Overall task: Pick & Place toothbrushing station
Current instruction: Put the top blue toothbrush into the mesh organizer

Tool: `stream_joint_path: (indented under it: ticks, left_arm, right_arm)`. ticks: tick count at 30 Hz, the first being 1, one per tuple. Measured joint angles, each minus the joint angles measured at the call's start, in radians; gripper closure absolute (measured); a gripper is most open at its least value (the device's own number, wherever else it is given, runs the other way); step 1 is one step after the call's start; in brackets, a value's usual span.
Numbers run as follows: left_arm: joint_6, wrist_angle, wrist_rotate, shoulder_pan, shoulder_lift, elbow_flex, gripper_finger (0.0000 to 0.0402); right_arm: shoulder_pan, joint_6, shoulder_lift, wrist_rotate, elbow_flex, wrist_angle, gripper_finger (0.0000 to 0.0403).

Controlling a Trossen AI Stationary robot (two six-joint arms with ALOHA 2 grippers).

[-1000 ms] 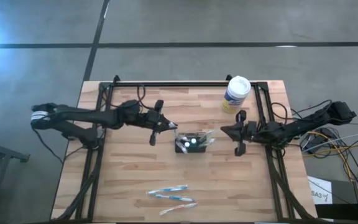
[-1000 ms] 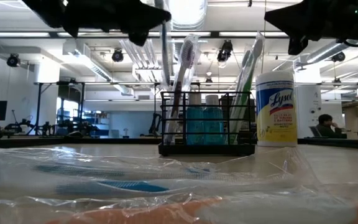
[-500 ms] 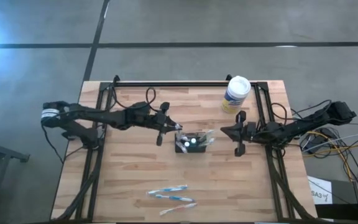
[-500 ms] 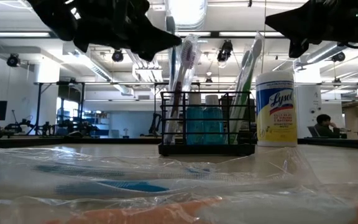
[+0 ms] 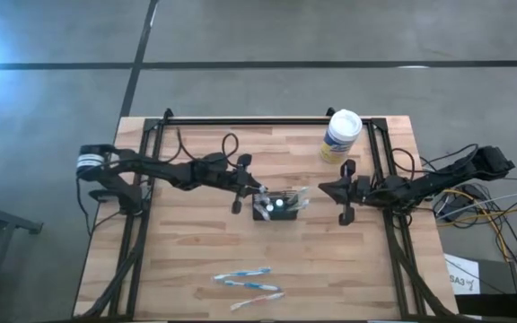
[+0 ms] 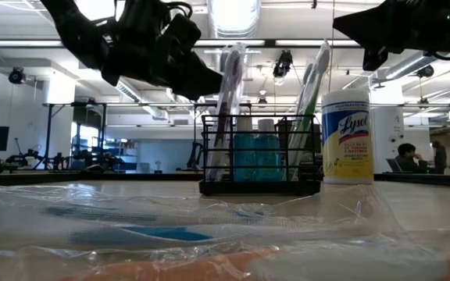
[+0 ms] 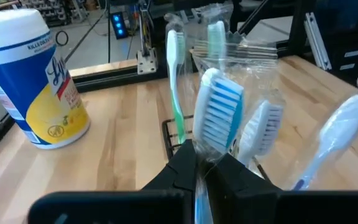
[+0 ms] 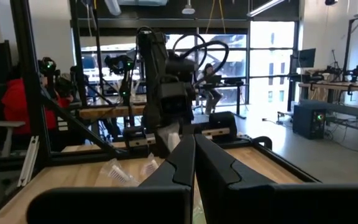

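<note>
From overhead the left end effector [image 5: 257,190] has slid in right up to the toothbrushing station [image 5: 276,205] mid-tabletop [image 5: 187,251], low view shows it over the rack, left wrist shows it clenched on a wrapped toothbrush [image 7: 218,115], so drop-in looks close; right end effector [image 5: 323,189] parked shut.

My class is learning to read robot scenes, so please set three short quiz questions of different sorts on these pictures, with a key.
1. True or false: the left hand is shut on a wrapped toothbrush at the black holder.
2. Which stands nearest the wipes canister? A) the loose toothbrushes B) the right hand C) the left arm's base
3. Fill in: the loose toothbrushes lie near the table's ____ edge, in wrappers.

Key: 1 true; 2 B; 3 front
</note>
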Motion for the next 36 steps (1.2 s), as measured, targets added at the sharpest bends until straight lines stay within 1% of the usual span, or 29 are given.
stream_joint_path:
  ticks: [9,13,18,21,25,28,30,33,36]
  left_arm:
    - [-0.005,-0.006,0.000,0.001,0.014,-0.014,0.0383]
    - [-0.028,-0.014,0.000,0.001,0.005,-0.017,0.0368]
    - [-0.034,-0.047,0.000,0.001,-0.018,-0.020,0.0315]
    - [-0.055,-0.049,0.011,0.001,-0.034,-0.020,0.0271]
    - [-0.067,-0.053,0.054,0.001,-0.058,-0.020,0.0207]
    - [-0.080,-0.080,0.059,0.000,-0.115,-0.019,0.0169]
    - [-0.086,-0.146,0.060,0.000,-0.179,-0.015,0.0151]
    - [-0.096,-0.303,0.060,-0.001,-0.309,-0.007,0.0138]
    - [-0.108,-0.510,0.060,-0.006,-0.465,0.012,0.0138]
  right_arm:
    - [0.000,-0.005,0.002,0.000,-0.003,-0.001,0.0394]
    - [0.000,-0.013,0.002,0.000,-0.003,-0.001,0.0394]
    - [0.000,-0.019,0.002,0.000,-0.002,-0.001,0.0394]
    - [0.000,-0.019,0.002,0.000,-0.002,-0.001,0.0394]
    - [0.000,-0.022,0.002,0.000,-0.002,-0.001,0.0394]
    - [0.000,-0.022,0.002,0.000,-0.002,-0.001,0.0394]
    - [0.000,-0.022,0.002,0.000,-0.002,-0.002,0.0394]
    - [0.000,-0.021,0.002,0.000,-0.003,-0.016,0.0394]
    - [0.000,-0.024,0.002,0.000,-0.004,-0.024,0.0394]
